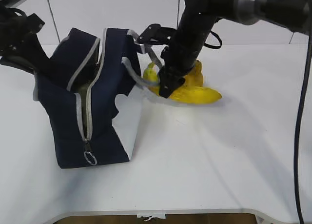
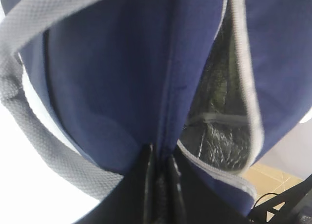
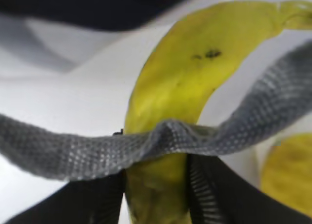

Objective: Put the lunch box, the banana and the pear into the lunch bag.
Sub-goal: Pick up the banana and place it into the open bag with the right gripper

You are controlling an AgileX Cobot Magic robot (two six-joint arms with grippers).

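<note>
Gripping: right gripper (image 3: 156, 194) is closed narrowly on the banana (image 3: 170, 97), its dark fingers (image 3: 204, 194) pressed against either side of the fruit.
Left gripper: left gripper (image 2: 158, 185) is pinched tight on a fold of the lunch bag (image 2: 126, 77), holding the navy cloth up so the zipper mouth gapes just beyond its tips.
Snag risk: a grey webbing handle (image 3: 73, 153) lies draped across the banana right in front of the right gripper's fingers; if the arm lifts as it stands, the strap may ride up with the fruit, drag the bag sideways or peel the banana out of the grip.
Bag risk: the bag leans to one side on the surface (image 1: 204, 155), held only by the left gripper's pinch; a tug through the strap could slip the fabric free and let the opening fall shut.
Pear: pear (image 1: 195, 73) sits just behind the right gripper, touching or nearly touching the banana, so a sweep of the arm could roll it away.
Lunch box: not visible outside the bag; the silvery lining (image 2: 219, 112) beyond the left gripper shows no clear sign of it either.
Squeeze risk: soft fruit may bruise under a firm hold.
</note>
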